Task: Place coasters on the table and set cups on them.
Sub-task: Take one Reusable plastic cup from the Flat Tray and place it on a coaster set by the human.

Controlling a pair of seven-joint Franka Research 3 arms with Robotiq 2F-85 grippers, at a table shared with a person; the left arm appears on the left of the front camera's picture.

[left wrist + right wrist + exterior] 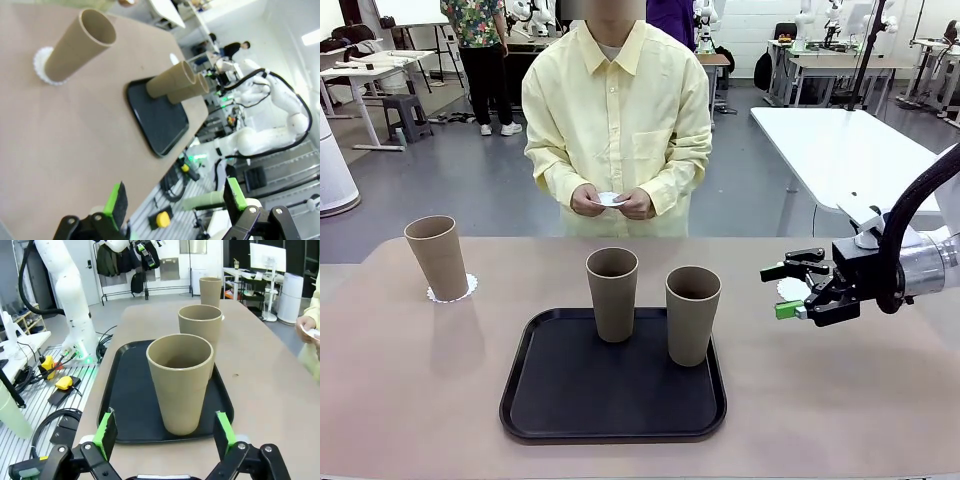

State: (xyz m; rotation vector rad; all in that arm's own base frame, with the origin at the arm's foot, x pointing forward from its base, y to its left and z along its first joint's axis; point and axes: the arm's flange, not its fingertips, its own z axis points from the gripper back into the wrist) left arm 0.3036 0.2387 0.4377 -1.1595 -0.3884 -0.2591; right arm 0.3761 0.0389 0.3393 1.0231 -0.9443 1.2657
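Note:
One brown cup (438,257) stands on a white lacy coaster (452,290) at the table's far left. Two more cups (612,293) (692,314) stand on the black tray (613,400). My right gripper (782,290) hovers open to the right of the tray, just in front of a second coaster (792,288) lying on the table (410,380). Its wrist view looks straight at the nearer tray cup (180,382), centred between the pads (106,427). The person holds a third coaster (608,199) in both hands. My left gripper (175,197) is open with nothing between its fingers, far from the cup on the coaster (75,47).
The person stands at the far edge, hands in front of the waist. The black tray (160,117) takes up the middle front of the table. Bare tabletop lies left and right of it. White tables and other people stand farther back.

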